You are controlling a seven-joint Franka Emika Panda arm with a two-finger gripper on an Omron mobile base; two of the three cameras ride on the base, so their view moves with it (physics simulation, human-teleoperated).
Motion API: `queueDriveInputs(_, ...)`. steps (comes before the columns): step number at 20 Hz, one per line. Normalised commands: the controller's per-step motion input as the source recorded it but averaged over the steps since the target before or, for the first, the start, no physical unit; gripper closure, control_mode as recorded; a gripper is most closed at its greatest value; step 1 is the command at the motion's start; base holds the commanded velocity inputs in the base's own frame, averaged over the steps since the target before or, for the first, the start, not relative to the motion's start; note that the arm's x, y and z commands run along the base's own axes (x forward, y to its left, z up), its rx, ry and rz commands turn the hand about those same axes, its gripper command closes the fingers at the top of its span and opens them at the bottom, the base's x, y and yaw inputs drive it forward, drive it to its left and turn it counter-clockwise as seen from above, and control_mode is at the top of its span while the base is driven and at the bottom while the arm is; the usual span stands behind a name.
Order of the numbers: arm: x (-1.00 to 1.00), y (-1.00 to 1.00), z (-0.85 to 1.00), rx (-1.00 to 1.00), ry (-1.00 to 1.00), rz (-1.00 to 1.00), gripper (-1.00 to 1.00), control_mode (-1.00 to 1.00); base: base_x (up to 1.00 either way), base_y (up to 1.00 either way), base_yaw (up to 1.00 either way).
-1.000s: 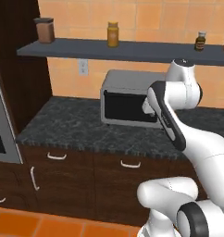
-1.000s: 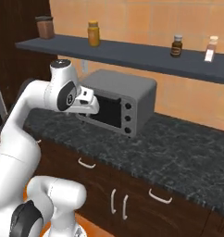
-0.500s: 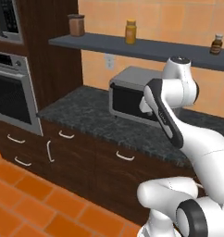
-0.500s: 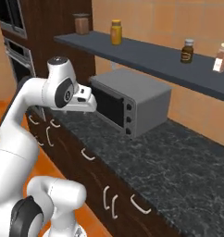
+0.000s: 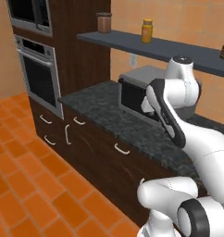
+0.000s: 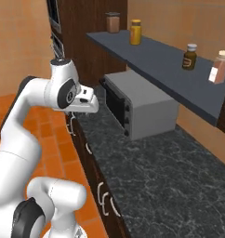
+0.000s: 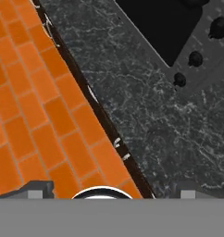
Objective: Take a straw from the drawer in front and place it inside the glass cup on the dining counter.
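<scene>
Scenery has swung across both base views within the last second, so the base is turning or driving while the arm keeps its pose; the oven tower (image 5: 37, 74) now stands at the left. The gripper (image 6: 93, 104) hangs above the black worktop (image 7: 146, 115) edge, fingers spread wide and empty. Straw, glass cup and dining counter are nowhere visible; closed drawers (image 5: 116, 152) line the cabinet front. The toaster oven (image 6: 140, 109) crowds the rear, while open orange floor (image 5: 26, 185) leaves room.

The base has swung left, bringing the wall oven (image 5: 37, 81) into view.
</scene>
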Motion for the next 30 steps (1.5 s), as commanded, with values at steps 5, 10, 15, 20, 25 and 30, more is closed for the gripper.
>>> queueDriveInputs(5,0.0,-0.13,-0.03,0.0,0.0,0.35,-1.0,-1.0,0.0,-0.13,0.11)
queueDriveInputs(10,0.05,0.88,-0.33,-0.27,-0.01,0.13,-1.0,-1.0,0.0,0.0,0.0)
queueDriveInputs(15,0.37,0.92,-0.63,-0.38,0.0,0.0,-1.0,-1.0,0.0,0.0,0.0)
queueDriveInputs(20,0.54,0.78,-0.83,-0.39,0.0,0.0,-1.0,-1.0,0.0,0.0,0.0)
queueDriveInputs(25,0.49,0.47,-0.86,-0.4,0.0,0.0,-1.0,-1.0,0.0,0.0,0.0)
queueDriveInputs(30,0.41,0.13,-0.81,-0.36,0.0,-0.01,-1.0,-1.0,0.0,0.0,0.0)
